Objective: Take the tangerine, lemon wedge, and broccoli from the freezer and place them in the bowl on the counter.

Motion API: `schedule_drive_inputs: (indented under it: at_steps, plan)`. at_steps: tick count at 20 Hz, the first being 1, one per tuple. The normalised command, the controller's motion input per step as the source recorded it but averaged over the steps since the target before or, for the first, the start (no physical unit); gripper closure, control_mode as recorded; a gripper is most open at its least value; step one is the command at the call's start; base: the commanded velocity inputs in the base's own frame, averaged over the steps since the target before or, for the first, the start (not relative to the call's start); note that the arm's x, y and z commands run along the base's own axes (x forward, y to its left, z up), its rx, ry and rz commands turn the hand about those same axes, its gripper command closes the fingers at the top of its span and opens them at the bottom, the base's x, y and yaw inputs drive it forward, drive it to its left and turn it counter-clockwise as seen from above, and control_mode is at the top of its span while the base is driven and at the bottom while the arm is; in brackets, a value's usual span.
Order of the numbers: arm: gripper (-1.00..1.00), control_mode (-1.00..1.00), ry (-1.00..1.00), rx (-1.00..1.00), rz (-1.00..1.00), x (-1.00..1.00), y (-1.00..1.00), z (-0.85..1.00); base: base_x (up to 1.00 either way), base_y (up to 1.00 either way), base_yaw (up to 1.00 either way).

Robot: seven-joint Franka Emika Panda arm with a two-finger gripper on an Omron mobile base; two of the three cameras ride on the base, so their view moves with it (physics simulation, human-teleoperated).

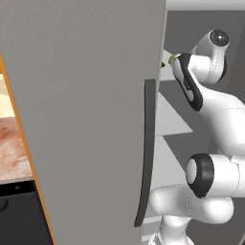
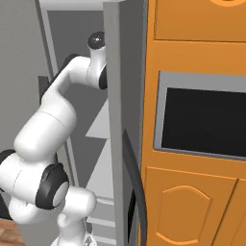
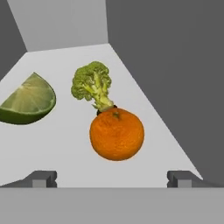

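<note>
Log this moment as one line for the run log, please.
stage: reaching into freezer | end effector: open, empty | nearest: tangerine | behind it: broccoli | beside: lemon wedge | all three on shelf

Arm (image 1: 210, 143) reaching into freezer (image 1: 86, 119), door open.

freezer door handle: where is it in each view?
Left base view: the freezer door handle is not in view.
Right base view: it curves down the door's edge, lower centre.
Hand view: not in it.
Shared landmark: the white freezer shelf.
</note>
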Motion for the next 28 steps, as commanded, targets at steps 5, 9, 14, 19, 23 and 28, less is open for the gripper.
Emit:
schedule_drive_inputs:
  at_steps: [5,9,14,19,23,28]
  plan:
    - [-1.0,-1.0,0.0,0.0,-0.03,0.37,0.0,-0.14,0.0,0.0,0.0]
    - [-1.0,-1.0,0.0,0.0,-0.04,0.34,0.0,-0.04,0.0,0.0,0.0]
    - [-1.0,-1.0,0.0,0.0,-0.01,0.36,-0.03,0.0,0.0,0.0,0.0]
    - [-1.0,-1.0,0.0,0.0,0.0,0.14,-0.12,-0.02,0.0,0.0,0.0]
    - [1.0,-1.0,0.0,0.0,0.0,0.0,-0.01,-0.07,0.0,0.0,0.0]
    - [1.0,-1.0,0.0,0.0,0.0,0.0,0.0,-0.1,0.0,0.0,0.0]
